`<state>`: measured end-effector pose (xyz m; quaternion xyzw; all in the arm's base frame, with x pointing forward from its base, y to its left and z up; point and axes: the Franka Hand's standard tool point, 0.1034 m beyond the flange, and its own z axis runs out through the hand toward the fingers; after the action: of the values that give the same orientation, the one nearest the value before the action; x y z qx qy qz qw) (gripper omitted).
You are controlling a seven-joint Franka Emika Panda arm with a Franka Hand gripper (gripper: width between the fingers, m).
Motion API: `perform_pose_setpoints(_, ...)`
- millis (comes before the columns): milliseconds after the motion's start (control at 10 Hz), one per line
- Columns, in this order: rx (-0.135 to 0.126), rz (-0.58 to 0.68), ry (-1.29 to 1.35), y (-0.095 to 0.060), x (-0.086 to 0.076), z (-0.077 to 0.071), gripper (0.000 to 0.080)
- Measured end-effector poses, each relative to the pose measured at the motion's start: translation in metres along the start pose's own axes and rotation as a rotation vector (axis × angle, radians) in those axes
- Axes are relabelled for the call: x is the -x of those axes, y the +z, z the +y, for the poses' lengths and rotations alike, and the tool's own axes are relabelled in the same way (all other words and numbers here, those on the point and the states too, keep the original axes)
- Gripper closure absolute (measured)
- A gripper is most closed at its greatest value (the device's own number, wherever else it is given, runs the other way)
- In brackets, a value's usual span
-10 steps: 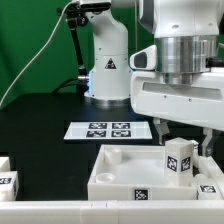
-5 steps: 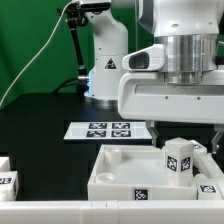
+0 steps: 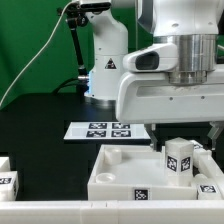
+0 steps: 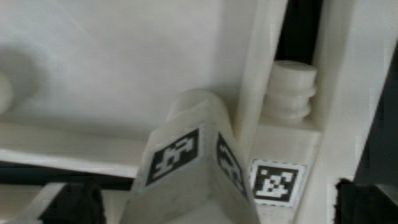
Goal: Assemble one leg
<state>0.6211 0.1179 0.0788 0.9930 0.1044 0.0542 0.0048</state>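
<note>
A white leg (image 3: 180, 158) with black-and-white tags stands upright in the near right corner of the white tabletop tray (image 3: 120, 172). My gripper (image 3: 187, 133) hangs right above it, with a finger on each side of the leg's top. In the wrist view the leg (image 4: 192, 160) sits between my two dark fingers (image 4: 71, 205), with a gap on both sides. The gripper (image 4: 214, 208) is open. A second leg (image 4: 290, 110) with its peg end showing lies just outside the tray's rim.
The marker board (image 3: 105, 129) lies on the black table behind the tray. Another leg (image 3: 6, 181) sits at the exterior view's left edge and one (image 3: 210, 190) at the lower right. The robot base (image 3: 105, 65) stands at the back.
My hand has turned about its vertical axis above the leg, so its body now looks wider in the exterior view. The leg and tray have not moved.
</note>
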Motion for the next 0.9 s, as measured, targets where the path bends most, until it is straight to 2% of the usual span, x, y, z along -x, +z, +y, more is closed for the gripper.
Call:
perform_pose_setpoints(400, 0.016, -0.004, -0.17, 0.0001, 0.0002, 0.0065, 0.0151)
perform_pose_setpoints(500, 0.016, -0.004, -0.165, 0.0002, 0.0003, 0.0065, 0.0286)
perform_pose_setpoints(600, 0.016, -0.004, -0.165, 0.0002, 0.0004, 0.0066, 0.0286)
perform_pose_setpoints(700, 0.016, -0.004, -0.165, 0.0002, 0.0004, 0.0068, 0.0436)
perform_pose_setpoints(800, 0.015, -0.004, -0.162, 0.0002, 0.0004, 0.0067, 0.0515)
perform_pose_setpoints(900, 0.015, -0.004, -0.148, 0.0002, 0.0004, 0.0068, 0.0515)
